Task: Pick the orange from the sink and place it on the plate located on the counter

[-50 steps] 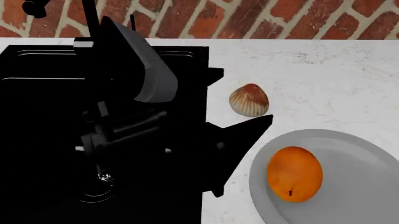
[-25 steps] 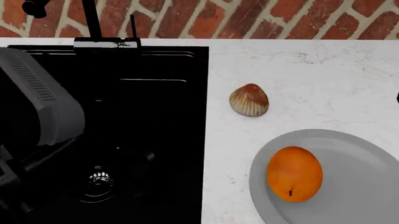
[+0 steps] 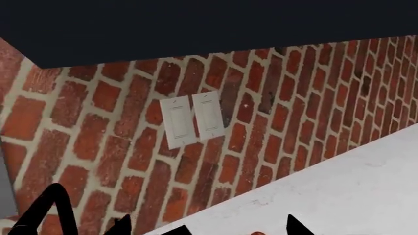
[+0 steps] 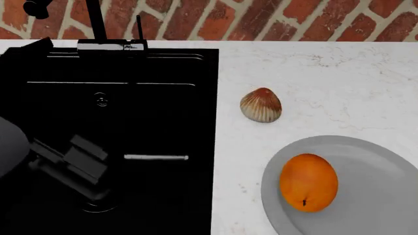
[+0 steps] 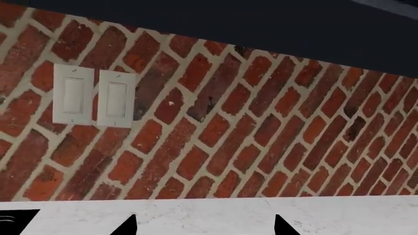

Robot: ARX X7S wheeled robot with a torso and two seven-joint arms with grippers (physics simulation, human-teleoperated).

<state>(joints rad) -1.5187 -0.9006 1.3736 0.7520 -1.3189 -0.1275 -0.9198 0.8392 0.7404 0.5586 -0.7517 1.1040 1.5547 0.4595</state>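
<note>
smooth bright orange fruit [image 4: 308,182]: lower right, resting on round grey plate [image 4: 385,196], placement looks done | left gripper [image 3: 176,226]: spread wide, empty | right gripper [image 5: 203,225]: spread, empty

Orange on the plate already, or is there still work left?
Done: the orange lies on the grey plate on the counter, and no gripper touches it. In hand: nothing; part of an arm shows over the sink. Left: no step that these views show.
</note>
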